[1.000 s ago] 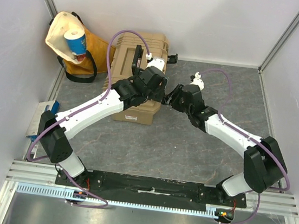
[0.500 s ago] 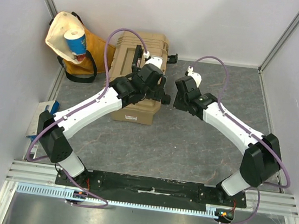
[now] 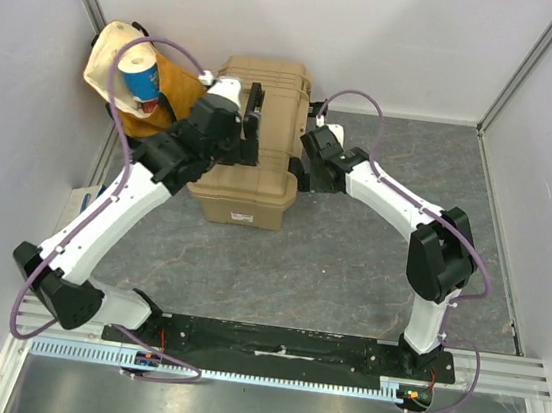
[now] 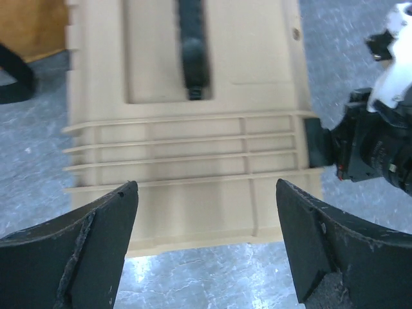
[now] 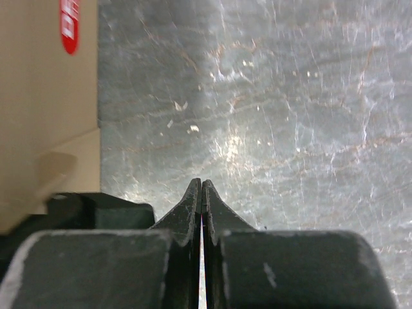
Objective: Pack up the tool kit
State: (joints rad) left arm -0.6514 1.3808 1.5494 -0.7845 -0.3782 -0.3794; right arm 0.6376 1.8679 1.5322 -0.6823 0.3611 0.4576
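The tool kit's tan toolbox (image 3: 259,179) lies shut on the grey floor, its black handle (image 4: 193,55) running along the lid. My left gripper (image 3: 249,133) hovers over the lid's left part, open wide with nothing between its fingers (image 4: 96,244); in the left wrist view the gripper (image 4: 206,187) frames the box's near edge. My right gripper (image 3: 298,176) is shut and empty, its tip by the black latch (image 4: 318,141) on the box's right side. In the right wrist view the gripper (image 5: 201,185) points at bare floor, with the toolbox (image 5: 45,96) to its left. No loose tools show.
A yellow-cream cloth bag (image 3: 164,92) holding a blue-and-white cup (image 3: 141,74) leans in the back left corner, right beside the toolbox. A second black latch (image 3: 319,106) sticks out at the box's far right. White walls close in on three sides.
My left arm has swung left and back across the lid, its jaws spreading wider. My right gripper has shut and stayed by the toolbox's right side.
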